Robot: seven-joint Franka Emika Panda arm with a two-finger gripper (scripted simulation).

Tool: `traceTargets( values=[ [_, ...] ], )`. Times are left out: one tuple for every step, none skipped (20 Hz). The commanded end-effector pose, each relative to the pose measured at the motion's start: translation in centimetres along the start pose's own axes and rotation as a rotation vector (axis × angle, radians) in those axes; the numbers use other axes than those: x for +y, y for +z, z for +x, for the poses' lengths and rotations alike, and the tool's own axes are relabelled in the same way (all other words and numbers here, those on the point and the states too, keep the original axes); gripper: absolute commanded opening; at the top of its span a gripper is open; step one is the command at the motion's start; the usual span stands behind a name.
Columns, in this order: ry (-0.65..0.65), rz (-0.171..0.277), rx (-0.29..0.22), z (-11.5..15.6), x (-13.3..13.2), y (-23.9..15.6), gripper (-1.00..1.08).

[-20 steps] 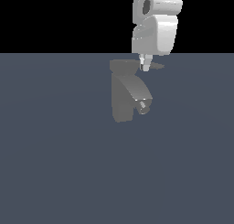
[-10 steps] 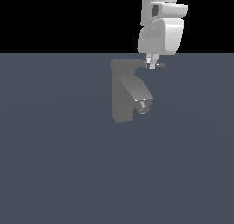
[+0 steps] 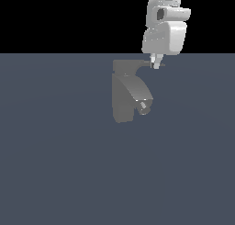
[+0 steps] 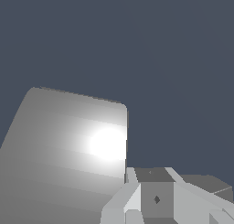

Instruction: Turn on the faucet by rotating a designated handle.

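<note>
The grey faucet [image 3: 124,98] stands on the floor in the exterior view, its thick spout curving down to a round nozzle [image 3: 145,107]. From its top cap the thin flat handle [image 3: 145,63] reaches toward the exterior view's right. My gripper [image 3: 156,64] hangs at the handle's tip, fingers pressed together and nothing between them. Whether they touch the handle, I cannot tell. In the wrist view the faucet [image 4: 68,159] is a broad, brightly lit grey face, the gripper [image 4: 155,205] sits close beside it, and a flat grey piece, apparently the handle [image 4: 205,182], lies next to the fingers.
A flat blue-grey floor [image 3: 55,173] stretches all around the faucet. The white arm [image 3: 165,36] comes down from above against a black background.
The arm and gripper have shifted toward the exterior view's right along the faucet's top. The handle's far end shows shorter there than a second ago.
</note>
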State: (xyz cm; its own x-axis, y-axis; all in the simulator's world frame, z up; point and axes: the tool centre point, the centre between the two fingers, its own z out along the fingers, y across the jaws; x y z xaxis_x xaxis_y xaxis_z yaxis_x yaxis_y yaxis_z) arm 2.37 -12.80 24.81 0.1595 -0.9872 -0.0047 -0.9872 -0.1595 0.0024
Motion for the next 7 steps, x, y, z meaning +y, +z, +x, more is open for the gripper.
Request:
traceTargets(
  values=[
    [0.021, 0.002, 0.004, 1.9, -0.2, 0.0, -1.0],
    [0.022, 0.002, 0.005, 2.2, -0.4, 0.0, -1.0],
    [0.022, 0.002, 0.005, 2.5, -0.6, 0.0, -1.0],
    [0.023, 0.002, 0.005, 2.8, -0.8, 0.0, -1.0],
    [0.024, 0.002, 0.005, 3.1, -0.9, 0.0, -1.0],
    [0.025, 0.002, 0.005, 3.3, -1.1, 0.0, -1.0],
    [0.025, 0.002, 0.005, 3.3, -1.1, 0.0, -1.0]
  ],
)
